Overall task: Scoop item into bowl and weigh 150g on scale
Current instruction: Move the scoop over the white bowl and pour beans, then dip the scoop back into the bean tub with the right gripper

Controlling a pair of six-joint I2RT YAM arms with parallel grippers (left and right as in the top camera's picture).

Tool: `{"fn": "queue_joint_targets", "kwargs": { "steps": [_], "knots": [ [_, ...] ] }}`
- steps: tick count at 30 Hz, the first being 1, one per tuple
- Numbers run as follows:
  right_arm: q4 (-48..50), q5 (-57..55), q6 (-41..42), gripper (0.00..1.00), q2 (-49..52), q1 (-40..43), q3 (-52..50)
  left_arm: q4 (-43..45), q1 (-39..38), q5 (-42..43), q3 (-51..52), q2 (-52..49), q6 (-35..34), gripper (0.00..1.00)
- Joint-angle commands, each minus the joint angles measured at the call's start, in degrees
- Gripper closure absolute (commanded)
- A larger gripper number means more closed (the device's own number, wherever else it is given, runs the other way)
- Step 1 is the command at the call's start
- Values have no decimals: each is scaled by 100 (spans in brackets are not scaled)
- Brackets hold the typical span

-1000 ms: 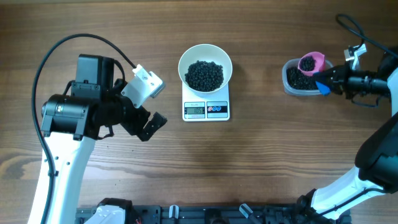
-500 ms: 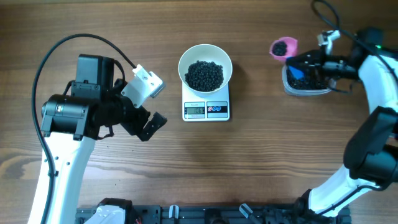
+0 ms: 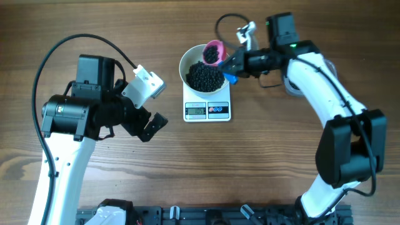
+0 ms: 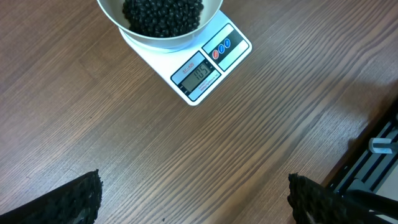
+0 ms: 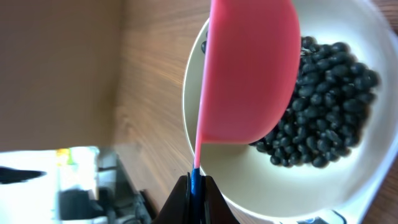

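Tipping step. My right hand [image 3: 232, 66] is clamped on the thin blue handle [image 3: 230, 79] of the pink plastic scoop [image 3: 213, 51], which hangs loaded over the far rim of the round white bowl [image 3: 183, 67]. The bowl sits on the small white square scale [image 3: 207, 110] and already holds plenty of small round black beads [image 3: 205, 76]. Idle left hand [image 3: 152, 124], fingers wide apart, well off to the side.

Plan: roll the wrist slowly, trickle rather than dump, keep the lip inside the rim, and let the display [image 4: 198, 73] settle. I can't read its digits reliably.

A brown wood-grain table [image 3: 262, 162] carries the white scale [image 3: 207, 110] at its middle, toward the far side.
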State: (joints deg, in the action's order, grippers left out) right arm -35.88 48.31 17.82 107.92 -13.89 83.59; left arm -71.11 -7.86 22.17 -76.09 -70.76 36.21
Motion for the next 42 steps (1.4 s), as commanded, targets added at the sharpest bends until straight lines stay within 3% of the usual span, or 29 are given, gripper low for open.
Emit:
{"fn": "queue_joint_targets", "kwargs": {
  "steps": [1,8,28,31,37,42],
  "knots": [
    [44,-1602,-297,96,-614,-461,7,-2,26,4,20,46,107,0],
    [-413,-4048,-909,96,-881,-1390,7,-2,26,4,20,46,107,0],
    [-678,-6695,-3287,96,-881,-1969,7,-2,26,4,20,46,105,0],
    [-610,-6688,-3254,96,-883,-1969,7,-2,26,4,20,46,105,0],
    [-715,-6502,-2444,96,-1032,-1915,636,-2,26,4,20,48,105,0],
    [-1665,-6391,-2024,96,-1755,-992,866,-2,26,4,20,46,107,0]
  ]
}}
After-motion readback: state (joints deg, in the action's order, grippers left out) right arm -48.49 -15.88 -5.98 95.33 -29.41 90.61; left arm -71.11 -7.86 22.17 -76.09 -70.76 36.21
